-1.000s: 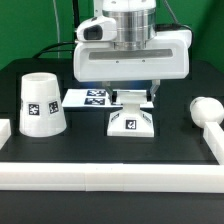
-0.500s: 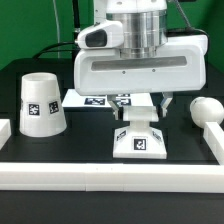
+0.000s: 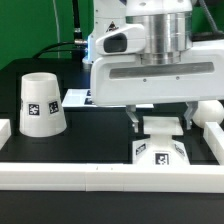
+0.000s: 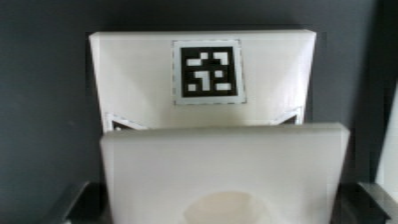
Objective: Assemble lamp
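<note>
Blk table (image 3: 95, 145), wht rail (image 3: 70, 176), marker board (image 3: 76, 97)

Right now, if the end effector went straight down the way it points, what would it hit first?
The lamp base: it sits between the fingers of the end effector, directly in that line. How close its top is to the wrist is unclear.

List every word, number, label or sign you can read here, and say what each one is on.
No words, brands or numbers are readable anywhere.
Tag on the shade: a black-and-white marker pattern, no text.
Tag on the base: a marker pattern, no text.
Tags on the marker board: mostly hidden, no text.
</note>
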Action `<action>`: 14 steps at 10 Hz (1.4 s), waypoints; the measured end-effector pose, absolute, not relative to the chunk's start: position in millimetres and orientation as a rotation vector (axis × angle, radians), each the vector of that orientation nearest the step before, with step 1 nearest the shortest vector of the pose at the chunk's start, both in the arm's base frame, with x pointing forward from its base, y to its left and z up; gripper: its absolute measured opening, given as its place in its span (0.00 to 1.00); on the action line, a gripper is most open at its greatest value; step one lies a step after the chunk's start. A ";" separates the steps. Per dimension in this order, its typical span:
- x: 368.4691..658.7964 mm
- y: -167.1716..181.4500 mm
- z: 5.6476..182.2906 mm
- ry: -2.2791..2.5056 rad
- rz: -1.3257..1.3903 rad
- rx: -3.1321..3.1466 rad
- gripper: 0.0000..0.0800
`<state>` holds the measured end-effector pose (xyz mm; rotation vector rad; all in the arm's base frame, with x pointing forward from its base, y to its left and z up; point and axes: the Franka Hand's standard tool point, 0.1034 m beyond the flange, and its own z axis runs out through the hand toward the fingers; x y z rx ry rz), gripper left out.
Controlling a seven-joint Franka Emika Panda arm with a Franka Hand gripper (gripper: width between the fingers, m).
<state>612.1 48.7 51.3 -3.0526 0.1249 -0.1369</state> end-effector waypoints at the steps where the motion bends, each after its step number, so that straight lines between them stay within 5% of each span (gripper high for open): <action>1: 616.0 54.2 51.3 0.113 -0.136 -3.051 0.67; 9: 630.2 89.4 51.5 0.062 -0.157 -3.048 0.67; 11: 630.0 89.3 51.1 0.058 -0.156 -3.048 0.83; 14: 629.6 89.5 50.9 0.058 -0.155 -3.048 0.87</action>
